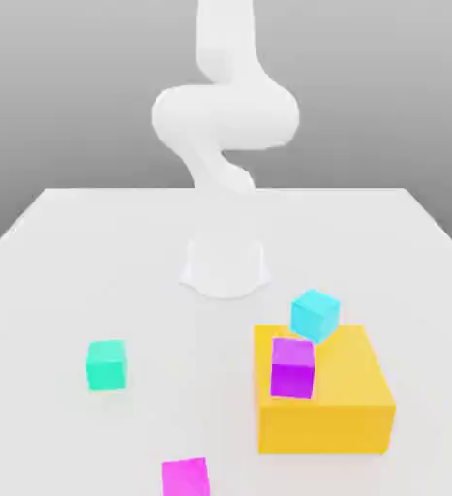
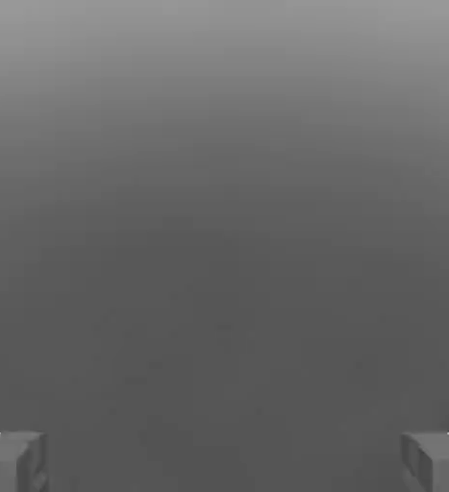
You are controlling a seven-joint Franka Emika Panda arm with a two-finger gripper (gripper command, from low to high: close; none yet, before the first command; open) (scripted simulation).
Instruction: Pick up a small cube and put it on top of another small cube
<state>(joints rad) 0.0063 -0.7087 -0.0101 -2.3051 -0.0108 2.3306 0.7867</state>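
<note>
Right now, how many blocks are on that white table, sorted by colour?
Magenta-pink: 1, the small cube
Violet-purple: 1, the purple cube
Teal-green: 1, the teal cube
Light blue: 1, the cyan cube
Yellow: 1, the large yellow block
Total: 5

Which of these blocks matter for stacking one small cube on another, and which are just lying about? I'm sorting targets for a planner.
Job:
magenta-pink cube
gripper, open
candidate base cubes: green cube, cyan cube, violet cube

Lying about:
yellow block
</note>
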